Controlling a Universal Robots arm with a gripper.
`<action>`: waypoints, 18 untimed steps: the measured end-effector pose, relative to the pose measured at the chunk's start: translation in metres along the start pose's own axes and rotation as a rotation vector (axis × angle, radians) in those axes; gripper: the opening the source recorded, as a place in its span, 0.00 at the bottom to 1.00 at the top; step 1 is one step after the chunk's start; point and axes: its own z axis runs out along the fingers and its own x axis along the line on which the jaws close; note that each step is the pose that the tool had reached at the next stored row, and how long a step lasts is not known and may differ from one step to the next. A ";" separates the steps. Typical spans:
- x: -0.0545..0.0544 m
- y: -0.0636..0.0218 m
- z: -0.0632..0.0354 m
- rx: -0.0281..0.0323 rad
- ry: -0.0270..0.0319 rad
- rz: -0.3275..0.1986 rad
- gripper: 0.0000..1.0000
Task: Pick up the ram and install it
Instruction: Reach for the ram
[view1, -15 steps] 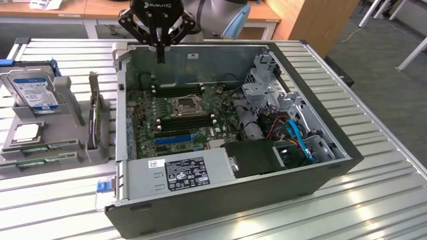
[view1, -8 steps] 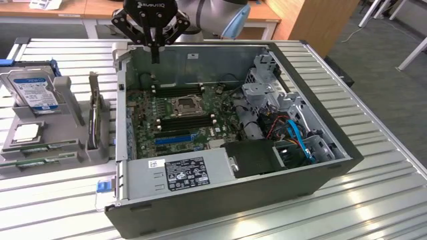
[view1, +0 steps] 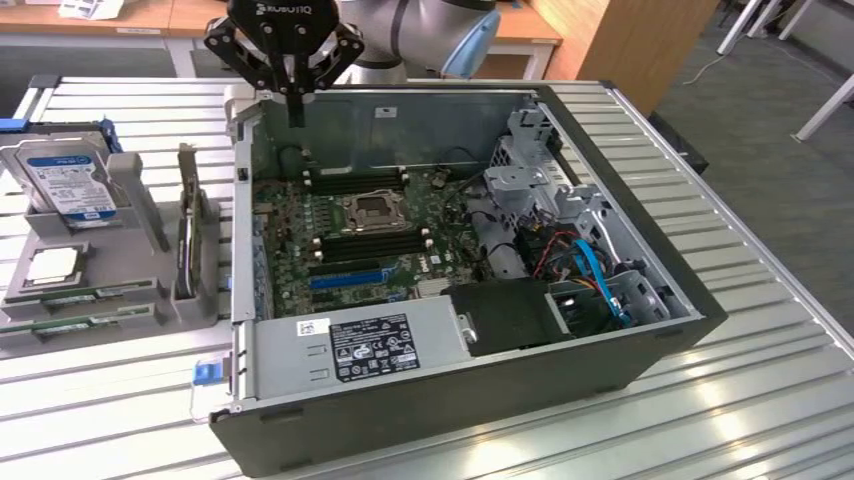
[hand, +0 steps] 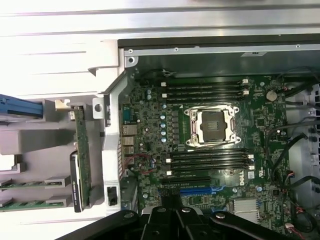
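Exterior view:
- Your gripper (view1: 292, 108) hangs over the far-left corner of the open computer case (view1: 534, 400). Its fingers are pinched together with nothing between them.
- The ram (view1: 83, 297) is two green sticks lying flat, one just beside the other. They sit in the near end of the grey fixture (view1: 127, 190), outside the case at the exterior view's left and well apart from your gripper.
- A hard drive (view1: 60, 180) stands at the fixture's far end. A silver processor chip (view1: 54, 265) lies between the drive and the ram.
- The motherboard (view1: 360, 235) lies on the case floor, with the processor socket (view1: 371, 210) at its middle.

Wrist view:
- The closed tips of your gripper (hand: 174, 204) show over the motherboard (hand: 150, 130).
- Black memory slots (hand: 207, 160) run beside the processor socket (hand: 214, 125).
- The ram (hand: 25, 183) lies in the fixture (hand: 30, 140) beyond the case wall, near a green card (hand: 81, 150) standing on edge.
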 end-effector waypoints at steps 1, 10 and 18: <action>0.002 -0.0001 0.0000 0.0000 0.0000 0.000 0.10; 0.019 -0.0014 -0.0005 0.0000 0.0000 0.000 0.10; 0.035 -0.0026 -0.0010 0.0000 0.0000 0.000 0.10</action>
